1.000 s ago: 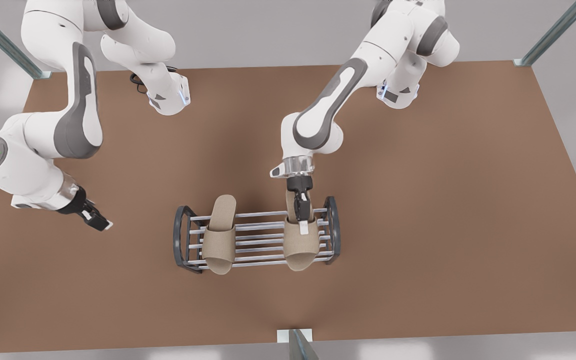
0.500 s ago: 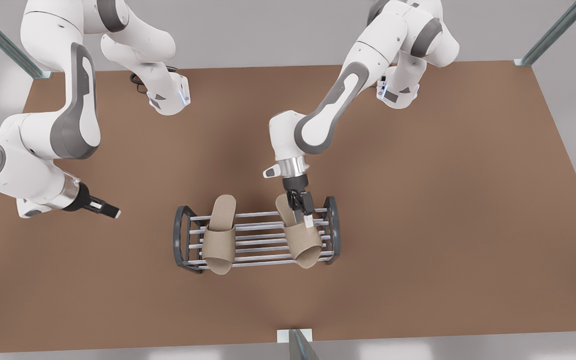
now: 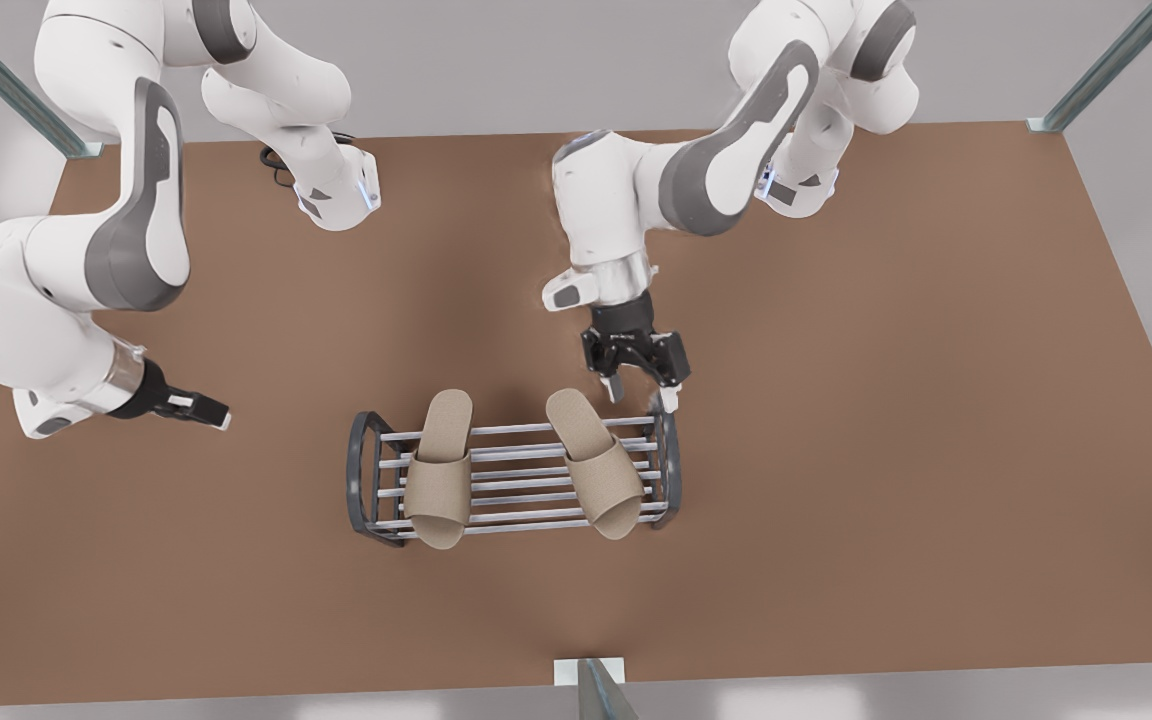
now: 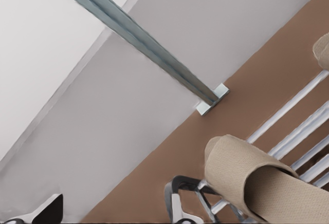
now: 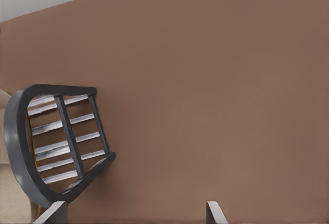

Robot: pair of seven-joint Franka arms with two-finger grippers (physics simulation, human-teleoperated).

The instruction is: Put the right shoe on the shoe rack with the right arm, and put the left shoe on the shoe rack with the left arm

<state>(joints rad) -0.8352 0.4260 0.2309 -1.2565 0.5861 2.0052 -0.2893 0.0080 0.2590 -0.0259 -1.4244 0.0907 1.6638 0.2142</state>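
Note:
The shoe rack (image 3: pixel 364 470) stands mid-table with both beige slippers lying across its silver bars. The left shoe (image 3: pixel 441 470) rests near the end on the front view's left. Toward the other end lies the right shoe (image 3: pixel 596 465), angled with its toe out to the front view's right. My right gripper (image 3: pixel 644 392) hangs open and empty just behind the rack's end frame (image 5: pixel 20 147), clear of the right shoe. My left gripper (image 3: pixel 206 411) waits off the front view's left, open, facing the rack (image 4: pixel 288 111) and the left shoe (image 4: pixel 252 172).
The brown table (image 3: pixel 886 400) spreads wide around the rack. Metal posts stand at its corners (image 3: pixel 1106 70) and at the middle of its near edge (image 3: pixel 591 680). Both arm bases sit along the far edge.
My right gripper opened, let go of the right shoe and rose back behind the rack. The shoe settled angled on the bars. My left arm drifted slightly.

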